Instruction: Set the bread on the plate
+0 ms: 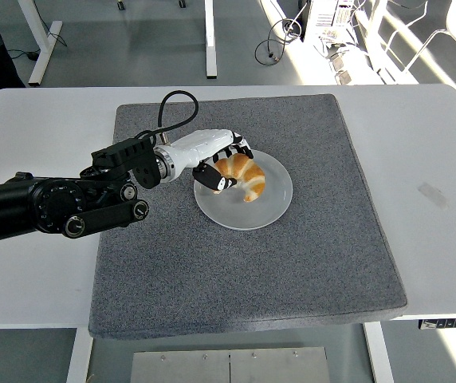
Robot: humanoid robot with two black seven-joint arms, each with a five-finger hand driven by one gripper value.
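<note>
One arm alone is at work: the left hand (222,166), white-backed with black fingers, reaches in over the grey felt mat (244,263) and is clamped around the golden-brown croissant-shaped bread (242,175). That bread sits low over the left half of the round white plate (272,209), inside the rim; whether its underside already touches the plate I cannot tell from this high view. The right hand is out of sight.

The step in hand looks like the set-down and release, the last part of the task. To do it well, the bread should be lowered until the plate plainly bears its weight, so it is not dropped. The fingers (212,179) should then open evenly and wide, thumb and the rest together, so that no fingertip drags the curved pastry sideways towards the near-left rim. The hand is best withdrawn upward first, then back to the left, clear of the rim, since a low sideways pull could nudge the light plate across the mat. A soft crust may cling slightly, so a slow opening seems wise.
</note>
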